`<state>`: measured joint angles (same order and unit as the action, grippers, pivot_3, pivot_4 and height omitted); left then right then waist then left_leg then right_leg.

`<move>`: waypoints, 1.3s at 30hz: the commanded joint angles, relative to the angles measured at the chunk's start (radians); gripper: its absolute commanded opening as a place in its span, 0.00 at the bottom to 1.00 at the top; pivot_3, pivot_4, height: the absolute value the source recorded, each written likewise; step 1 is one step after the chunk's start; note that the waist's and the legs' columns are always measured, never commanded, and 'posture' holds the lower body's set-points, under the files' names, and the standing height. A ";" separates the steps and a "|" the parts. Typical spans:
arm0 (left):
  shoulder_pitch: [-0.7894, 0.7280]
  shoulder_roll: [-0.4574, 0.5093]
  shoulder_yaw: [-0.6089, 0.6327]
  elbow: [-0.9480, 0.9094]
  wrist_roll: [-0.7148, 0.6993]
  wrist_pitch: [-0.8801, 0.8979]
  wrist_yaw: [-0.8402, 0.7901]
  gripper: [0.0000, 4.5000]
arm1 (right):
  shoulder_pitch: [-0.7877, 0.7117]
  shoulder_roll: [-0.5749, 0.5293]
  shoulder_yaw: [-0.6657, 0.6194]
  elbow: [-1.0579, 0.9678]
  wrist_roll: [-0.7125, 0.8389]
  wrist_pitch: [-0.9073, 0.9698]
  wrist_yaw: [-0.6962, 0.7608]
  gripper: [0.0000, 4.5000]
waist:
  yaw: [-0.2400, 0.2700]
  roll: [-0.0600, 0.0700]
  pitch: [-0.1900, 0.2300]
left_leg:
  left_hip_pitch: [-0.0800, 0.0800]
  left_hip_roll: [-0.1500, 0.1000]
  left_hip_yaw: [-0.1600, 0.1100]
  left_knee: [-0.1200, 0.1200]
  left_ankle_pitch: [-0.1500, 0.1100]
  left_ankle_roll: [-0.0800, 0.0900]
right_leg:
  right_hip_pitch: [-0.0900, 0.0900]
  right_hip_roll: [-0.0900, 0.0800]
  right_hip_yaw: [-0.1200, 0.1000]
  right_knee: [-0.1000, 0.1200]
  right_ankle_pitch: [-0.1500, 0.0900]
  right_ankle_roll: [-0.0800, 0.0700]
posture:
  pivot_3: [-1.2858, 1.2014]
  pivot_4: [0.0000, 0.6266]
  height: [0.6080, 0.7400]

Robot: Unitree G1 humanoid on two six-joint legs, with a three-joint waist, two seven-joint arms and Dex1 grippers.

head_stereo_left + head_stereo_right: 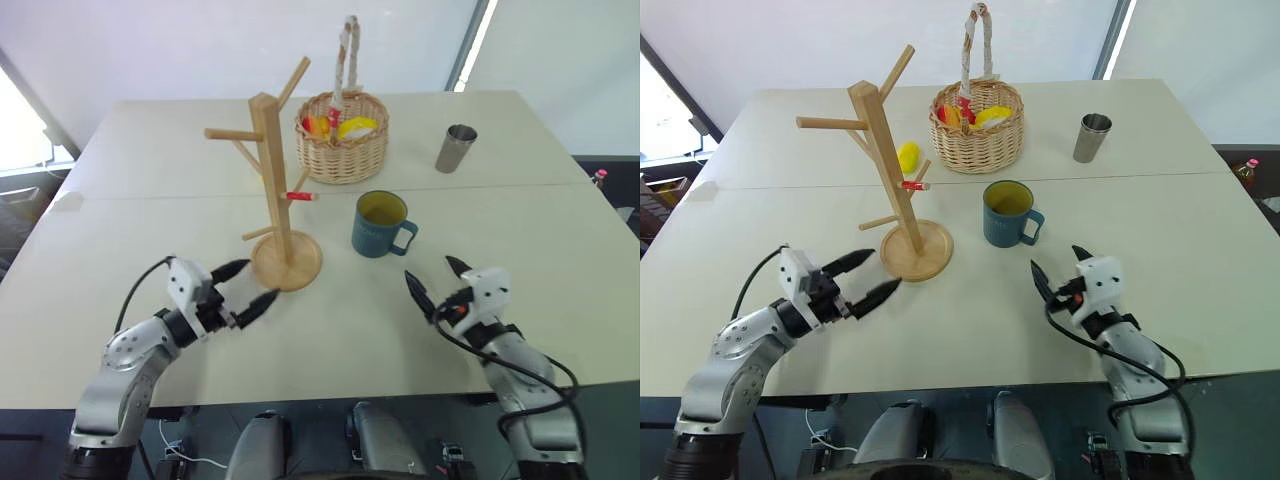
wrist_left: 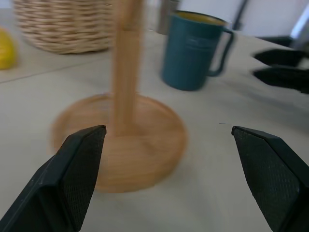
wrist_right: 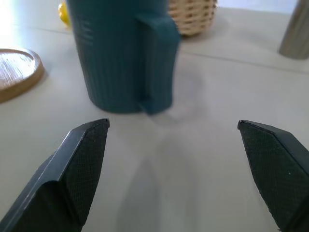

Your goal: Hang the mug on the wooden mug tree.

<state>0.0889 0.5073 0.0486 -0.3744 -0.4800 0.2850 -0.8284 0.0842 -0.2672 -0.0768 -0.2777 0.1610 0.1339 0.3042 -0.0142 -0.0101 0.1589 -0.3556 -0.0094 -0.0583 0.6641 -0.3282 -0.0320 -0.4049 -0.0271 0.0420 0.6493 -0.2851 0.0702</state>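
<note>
- Beside the wooden mug tree [image 1: 283,205], the mug [image 1: 381,224] stood upright, handle facing the right gripper [image 1: 437,283], whose fingers gaped for a likely grasp.
- Near its base, the left gripper [image 1: 243,290] hung spread, empty.

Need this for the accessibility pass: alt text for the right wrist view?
A dark teal mug stands on the pale table, its handle facing the open right gripper, whose two black fingers rise short of it. Behind are a wooden stand's round base, a wicker basket and a steel cup.
</note>
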 commanded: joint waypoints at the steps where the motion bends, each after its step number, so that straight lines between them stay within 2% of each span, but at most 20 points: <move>1: 0.006 0.027 -0.041 -0.079 0.000 -0.001 -0.037 1.00 | -0.040 0.021 0.025 -0.016 -0.071 -0.006 -0.068 0.98 | 0.003 0.000 0.000 | 0.000 0.000 0.000 0.000 0.000 0.000 | 0.000 0.000 0.000 0.000 0.000 0.000 | 0.52 0.24 1.00; 8: -0.007 0.016 -0.099 -0.147 0.028 -0.004 0.000 1.00 | -0.126 0.045 0.033 0.064 -0.105 -0.003 -0.118 0.98 | 0.001 0.000 0.000 | 0.000 0.000 0.000 0.000 0.000 0.000 | 0.000 0.000 0.000 -0.001 0.000 0.000 | 0.52 0.24 1.00; 19: -0.002 0.009 -0.118 -0.168 0.037 -0.013 0.019 1.00 | -0.150 0.037 0.013 0.133 -0.134 -0.022 -0.142 0.98 | 0.000 0.001 0.000 | 0.000 0.000 0.000 0.000 0.000 0.000 | 0.001 0.001 0.000 -0.001 0.000 0.000 | 0.52 0.24 1.00; 36: -0.001 -0.006 -0.120 -0.156 0.047 -0.038 0.028 1.00 | -0.251 0.090 0.013 0.277 -0.140 -0.039 -0.196 0.98 | -0.002 0.001 0.000 | 0.000 0.000 0.000 0.000 0.000 0.000 | 0.001 0.002 0.000 0.000 0.000 0.000 | 0.52 0.24 1.00; 39: 0.002 -0.004 -0.112 -0.153 0.048 -0.041 0.027 1.00 | -0.254 0.093 0.020 0.285 -0.124 -0.053 -0.168 0.78 | -0.002 0.001 0.000 | 0.000 0.000 0.000 0.000 0.000 0.000 | 0.001 0.001 0.000 0.000 0.000 0.000 | 0.52 0.24 1.00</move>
<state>0.0875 0.5023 -0.0665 -0.5098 -0.4289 0.2667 -0.8028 -0.1571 -0.1772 -0.0563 0.0184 0.0212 0.1094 0.1234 -0.0162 -0.0096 0.1592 -0.3553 -0.0097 -0.0581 0.6642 -0.3282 -0.0317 -0.4043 -0.0256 0.0418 0.6489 -0.2849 0.0705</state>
